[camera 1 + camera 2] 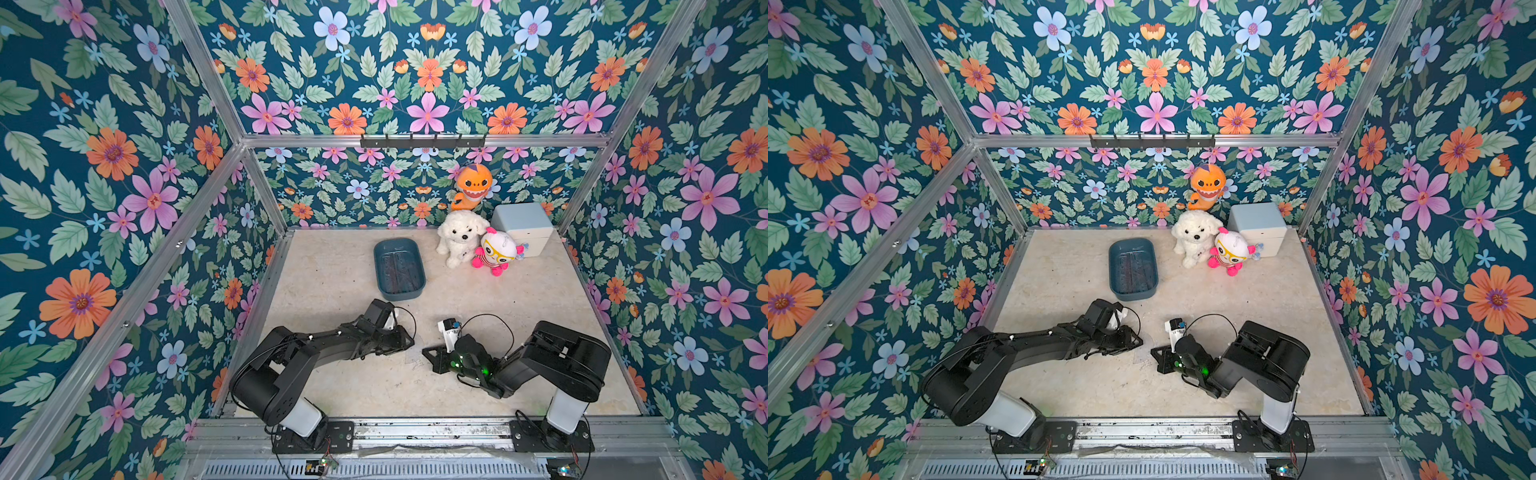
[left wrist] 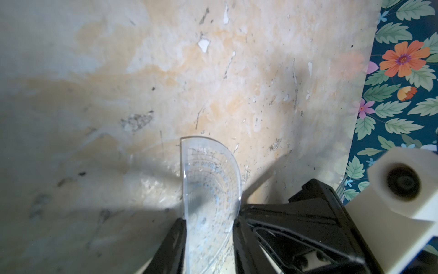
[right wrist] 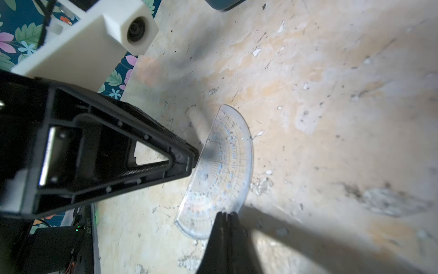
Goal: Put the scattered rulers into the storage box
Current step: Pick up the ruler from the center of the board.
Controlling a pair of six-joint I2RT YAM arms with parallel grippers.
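Bright top views; blurry, hard-shadowed wrist views.

Clear, scuffed plastic protractor (image 2: pixel 211 180) on a worn, chipped matt tabletop (image 2: pixel 94 95).

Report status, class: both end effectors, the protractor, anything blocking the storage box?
Left end effector at protractor, jaws apart, grip unconfirmed. Right end effector shut, tips on its rim. Storage box open; plush toys beside it, not blocking.

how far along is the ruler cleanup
Done: reddish rulers lie in the storage box. In hand: the clear protractor lies on the table, left fingers at its straight edge, shut right fingers on its curved rim; not yet lifted. Left: get it into the box. No other loose rulers show.
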